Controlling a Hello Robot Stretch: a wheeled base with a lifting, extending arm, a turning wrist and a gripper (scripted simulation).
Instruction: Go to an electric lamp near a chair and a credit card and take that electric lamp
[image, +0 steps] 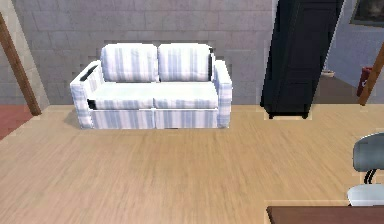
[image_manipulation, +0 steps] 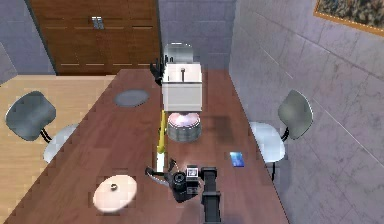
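In the arm side view a lamp with a white boxy shade (image_manipulation: 183, 88) and a round silvery base (image_manipulation: 163, 135) stands on a long brown table (image_manipulation: 110, 140). A thin yellow stick lies near my gripper (image_manipulation: 162, 174), whose dark body sits at the arm's far end by the table's near edge. Because the stick's white end is near the fingers, I cannot tell whether the gripper holds anything. A small blue card (image_manipulation: 237, 158) lies on the table to the gripper's right. Grey chairs stand at the table's right (image_manipulation: 285, 120) and left (image_manipulation: 32, 115).
On the table lie a grey plate (image_manipulation: 130, 97) and a pale disc (image_manipulation: 115, 191). A wooden door (image_manipulation: 95, 35) is behind. The forward view has a striped sofa (image: 152, 85), a dark cabinet (image: 298, 60) and a chair (image: 368, 165).
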